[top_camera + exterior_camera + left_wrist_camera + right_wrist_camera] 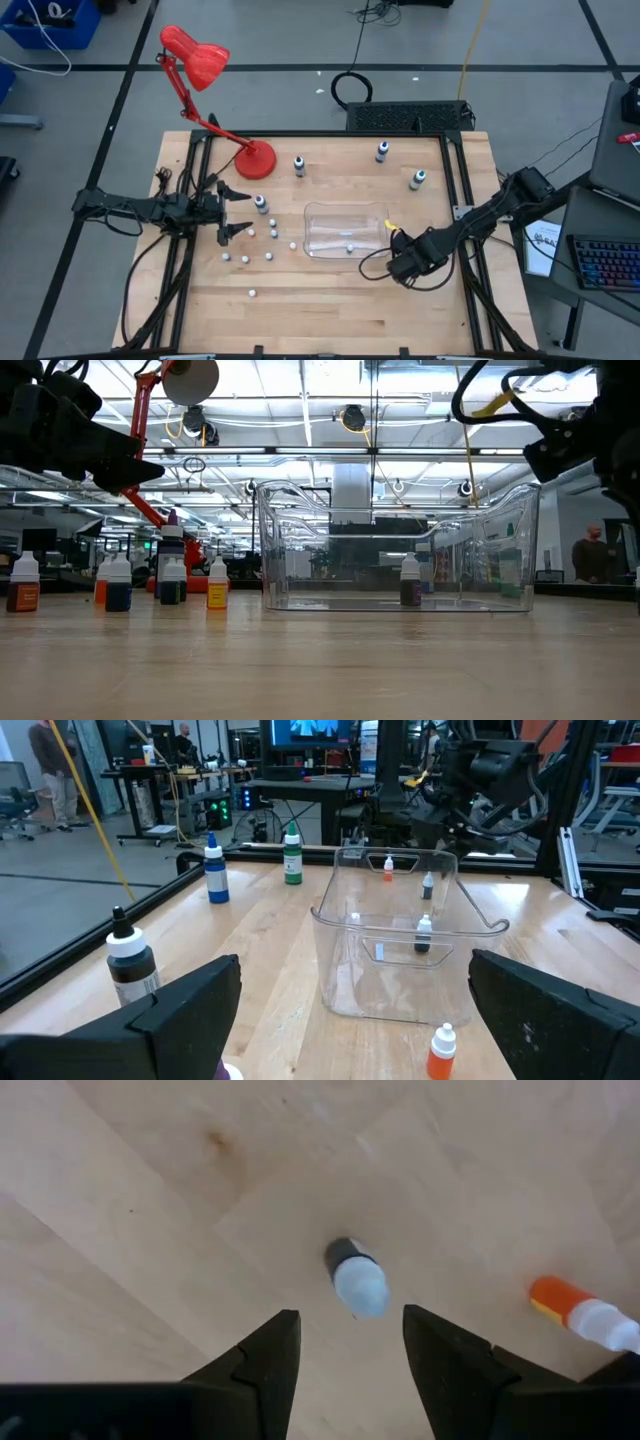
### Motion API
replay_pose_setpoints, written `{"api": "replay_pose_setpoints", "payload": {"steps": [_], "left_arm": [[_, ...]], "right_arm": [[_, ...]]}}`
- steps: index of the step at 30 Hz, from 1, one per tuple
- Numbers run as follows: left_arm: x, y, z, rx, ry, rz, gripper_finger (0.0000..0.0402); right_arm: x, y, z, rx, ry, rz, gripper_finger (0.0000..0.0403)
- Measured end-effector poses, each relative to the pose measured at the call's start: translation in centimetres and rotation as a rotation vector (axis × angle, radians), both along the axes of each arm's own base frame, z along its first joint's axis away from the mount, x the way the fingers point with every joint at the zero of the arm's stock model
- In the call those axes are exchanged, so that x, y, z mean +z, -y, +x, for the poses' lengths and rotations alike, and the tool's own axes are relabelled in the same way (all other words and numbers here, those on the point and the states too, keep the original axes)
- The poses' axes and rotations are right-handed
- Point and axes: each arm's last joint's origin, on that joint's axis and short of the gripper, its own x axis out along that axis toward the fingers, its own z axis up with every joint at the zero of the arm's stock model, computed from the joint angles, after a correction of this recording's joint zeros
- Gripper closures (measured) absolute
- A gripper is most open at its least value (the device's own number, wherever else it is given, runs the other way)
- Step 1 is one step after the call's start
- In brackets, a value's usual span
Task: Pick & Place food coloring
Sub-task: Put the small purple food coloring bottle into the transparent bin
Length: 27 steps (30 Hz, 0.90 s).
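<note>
Left end effector [232, 212]: we are holding it wide open, empty, at nine o'clock beside loose bottles [257, 247].
Right end effector [345, 1355]: part open, empty, hovering beside bin [318, 245].
Bottle [356, 1278]: standing in bin.
Risk: we are risking tipping it.

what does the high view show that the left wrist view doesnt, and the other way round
Only the high view: the red desk lamp at the table's far left, the right gripper just beside the clear plastic bin, and the left gripper, jaws wide open, among the small bottles.

Only the left wrist view: people in the room beyond.

Both: the bin with a tiny dark-bodied, white-capped bottle inside, plus the taller blue bottle and green bottle along the wooden table.
</note>
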Motion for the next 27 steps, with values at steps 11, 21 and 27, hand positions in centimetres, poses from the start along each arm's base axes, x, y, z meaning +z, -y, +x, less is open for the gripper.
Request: {"api": "replay_pose_setpoints", "payload": {"steps": [11,21,27], "left_arm": [[0.00,0.00,0.00,0.000,0.000,0.000,0.0014],[0.00,0.00,0.00,0.000,0.000,0.000,0.0014],[0.00,0.00,0.00,0.000,0.000,0.000,0.0014]], "right_arm": [[-1.19,0.35,-0.15,-0.009,0.018,0.009,0.0236],[-1.18,0.93,0.08,-0.010,0.012,0.007,0.0236],[-1.18,0.99,0.11,-0.011,0.011,0.008,0.0236]]}}
